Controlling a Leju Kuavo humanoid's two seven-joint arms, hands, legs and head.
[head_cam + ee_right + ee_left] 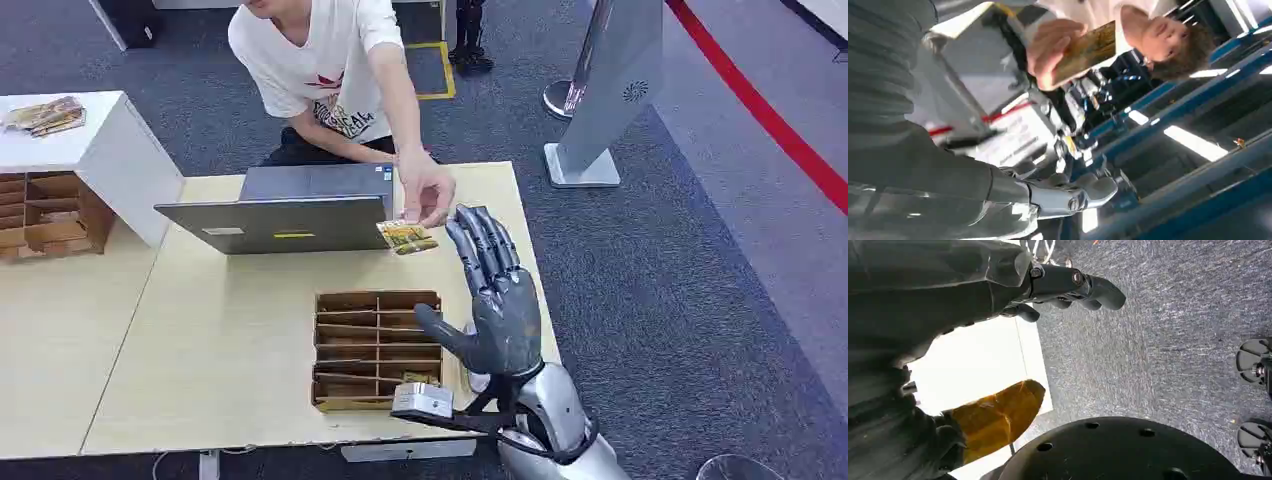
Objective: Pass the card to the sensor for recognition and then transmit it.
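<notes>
A person's hand [428,190] reaches over the table and pinches the card [407,237], a small yellow-green printed one, just right of the laptop. My right hand [493,295] stands upright beside it, palm toward the card, fingers straight and apart, holding nothing; its fingertips [470,222] are a short gap from the card. The right wrist view shows the same card [1084,49] in the person's hand [1050,50], beyond my thumb [1075,194]. A small white sensor box [422,400] is mounted on a bracket on my right wrist. My left hand [1063,287] hangs over the carpet, fingers loosely bent, holding nothing.
A wooden slotted card box [372,345] lies flat on the light table [230,340], just left of my right hand. An open grey laptop [280,215] stands behind it. A white cabinet [95,150] with wooden trays is at the left, and a grey stand [610,90] at the back right.
</notes>
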